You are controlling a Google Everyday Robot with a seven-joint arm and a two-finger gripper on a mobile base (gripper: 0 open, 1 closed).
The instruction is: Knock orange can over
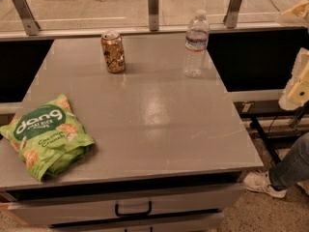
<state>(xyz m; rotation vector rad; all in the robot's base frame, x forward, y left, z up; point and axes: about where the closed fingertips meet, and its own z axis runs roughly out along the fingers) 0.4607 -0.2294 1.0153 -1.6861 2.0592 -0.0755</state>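
The orange can stands upright near the back of the grey table, left of centre. It is orange-gold with a dark and white speckled pattern and a silver top. My gripper shows only as a cream-white shape at the right edge of the view. It is off the table's right side, far from the can and touching nothing on the table.
A clear plastic water bottle stands upright at the back right, to the right of the can. A green snack bag lies at the front left. A person's leg and white shoe are on the floor at the right. A drawer handle is below the front edge.
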